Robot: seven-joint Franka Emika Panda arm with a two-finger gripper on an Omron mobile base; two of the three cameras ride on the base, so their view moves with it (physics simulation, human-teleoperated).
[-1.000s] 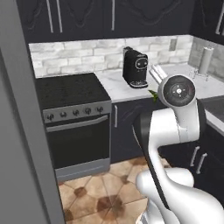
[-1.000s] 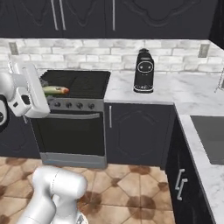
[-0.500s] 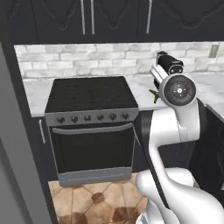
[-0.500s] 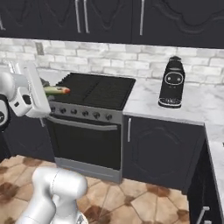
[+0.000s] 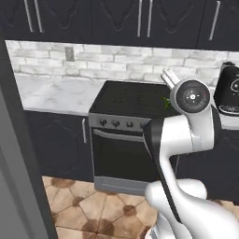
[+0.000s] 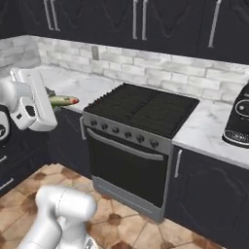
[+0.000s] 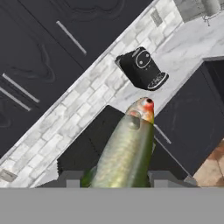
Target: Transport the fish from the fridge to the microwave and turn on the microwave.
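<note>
The fish [image 7: 127, 148], slender and olive-green with a red spot at its snout, sticks out between my gripper's [image 7: 116, 177] two fingertips, which are shut on its body. From the right base view the fish [image 6: 63, 100] lies level in the gripper [image 6: 52, 100], held in the air to the left of the stove and above the counter's front edge. A sliver of green fish [image 5: 166, 101] peeks out behind the arm's round joint in the left base view. The fridge [image 5: 18, 186] shows as a tall grey panel with a dark edge at the far left. The microwave is out of view.
A black stove [image 6: 141, 107] with a knob row and an oven door stands ahead between marble counters [image 5: 51, 95]. A black coffee machine [image 6: 239, 121] sits on the counter to its right. Dark cabinets hang above, and the floor is brown tile.
The whole picture has shifted: the base has turned left, so the stove and the coffee machine slid right in both base views. The fish stays in the gripper.
</note>
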